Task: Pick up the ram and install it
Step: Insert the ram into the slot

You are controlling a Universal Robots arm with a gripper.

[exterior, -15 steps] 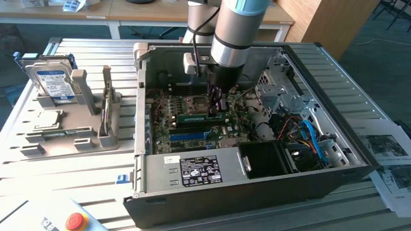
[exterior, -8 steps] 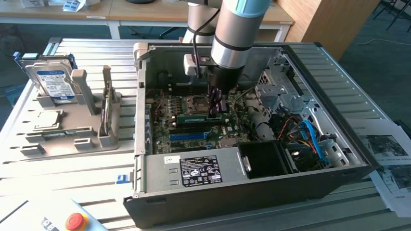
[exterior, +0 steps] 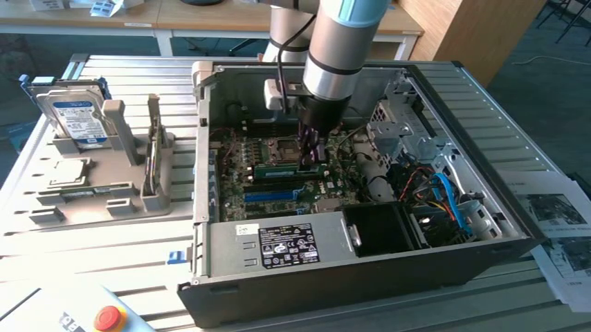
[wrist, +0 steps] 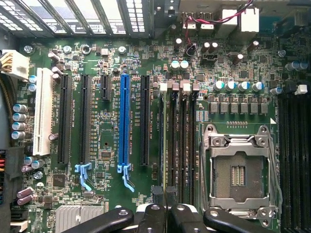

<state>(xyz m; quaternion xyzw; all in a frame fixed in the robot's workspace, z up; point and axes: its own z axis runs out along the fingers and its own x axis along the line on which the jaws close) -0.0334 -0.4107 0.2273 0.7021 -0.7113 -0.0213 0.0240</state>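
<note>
The ram is a narrow green stick standing on edge among the memory slots of the motherboard, inside the open computer case. My gripper reaches straight down into the case and is shut on the ram's end nearest the exterior view's right. In the wrist view my gripper hangs low over the black memory slots, its dark fingers pressed close together. The ram's edge between them is hard to make out there.
A long blue slot and the bare CPU socket flank the memory slots. The power supply, drive cage and blue cables crowd the case. A grey fixture with a hard drive stands at the exterior view's left. A red button sits in front.
</note>
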